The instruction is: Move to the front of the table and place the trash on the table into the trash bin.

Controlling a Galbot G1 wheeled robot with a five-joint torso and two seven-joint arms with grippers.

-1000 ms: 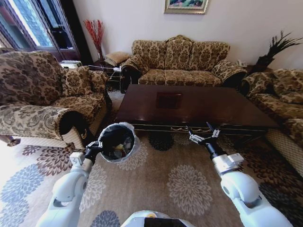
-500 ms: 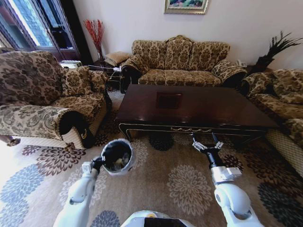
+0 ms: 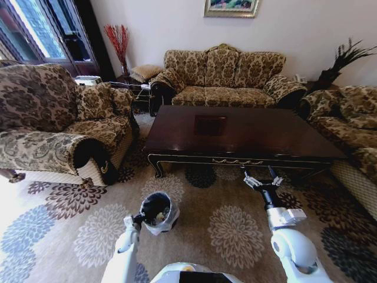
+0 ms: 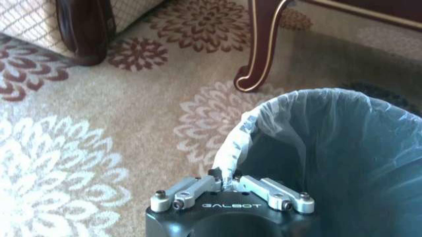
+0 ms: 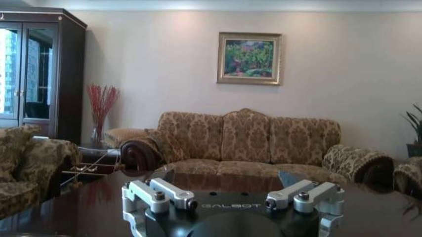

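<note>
The left arm has come far down since a second ago, and the trash bin (image 3: 156,211) has come with it, toward the carpet; the right arm has moved only slightly. Left gripper (image 4: 226,181) is pinched shut on the bin's bag-lined rim, holding it over the flowered carpet (image 3: 230,230); bits of trash (image 3: 159,217) lie inside. Right gripper (image 3: 263,179) hangs spread wide before the bench's front edge, holding nothing.

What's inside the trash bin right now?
The trash bin, gripped at its rim by the left claw, holds a few pale scraps over its whitish liner. Deeper contents are hidden by the bin's walls.
</note>
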